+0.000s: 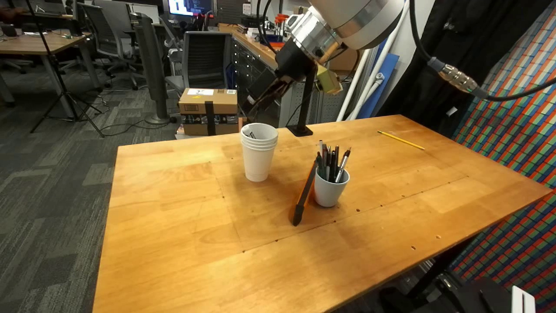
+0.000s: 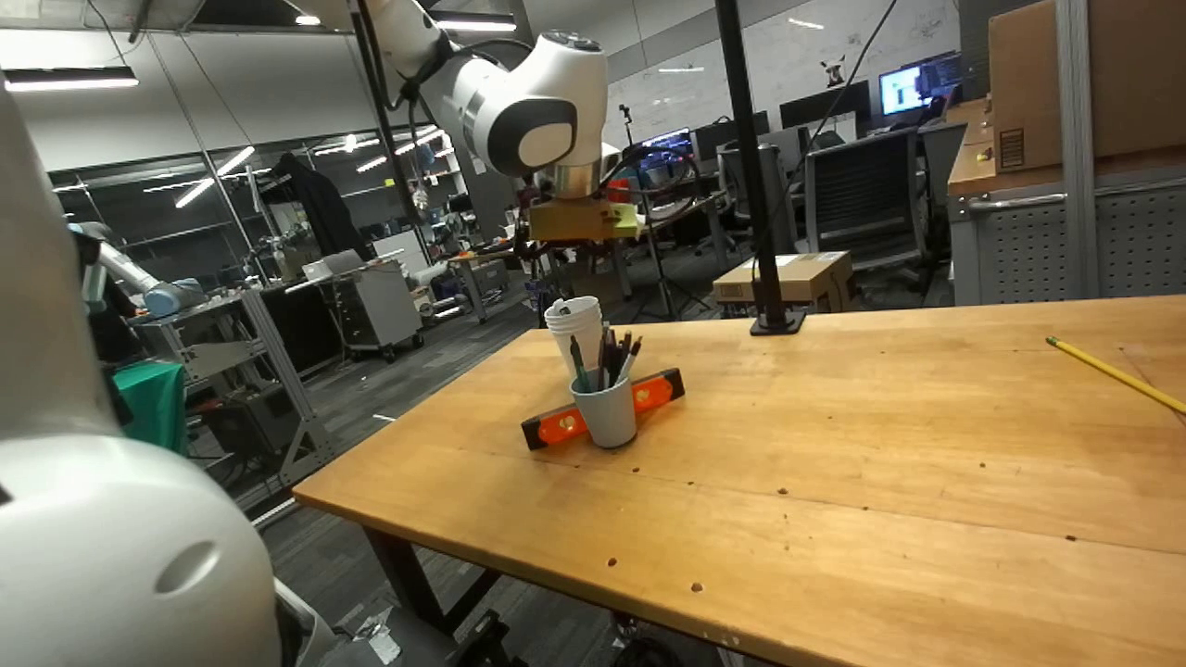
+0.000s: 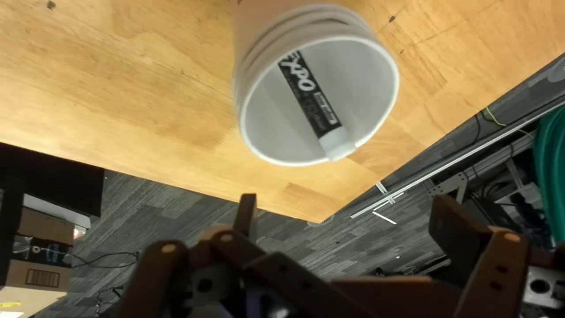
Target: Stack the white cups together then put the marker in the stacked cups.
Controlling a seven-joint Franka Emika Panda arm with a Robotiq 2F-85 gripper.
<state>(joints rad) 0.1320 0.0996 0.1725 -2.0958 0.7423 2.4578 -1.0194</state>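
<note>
Spread wide is the pincer (image 3: 346, 210), nothing gripped; the marker (image 3: 309, 95) is already lodged in the stacked cups (image 3: 359, 84), its pale end leaned to five o'clock in the wrist view! Probably light and easily crushed, the stack is best pinched below its rims; the stiff-looking marker, by that end. Smooth, tapered walls are topped by ridged white rims.

The robot's arm (image 1: 369, 21) slopes down through its tilted wrist (image 1: 312, 37), and the gripper (image 3: 345, 212) points obliquely downward. In the wrist view, its two fingers (image 3: 245, 214) stand well apart, with a clear gap between them.
</note>
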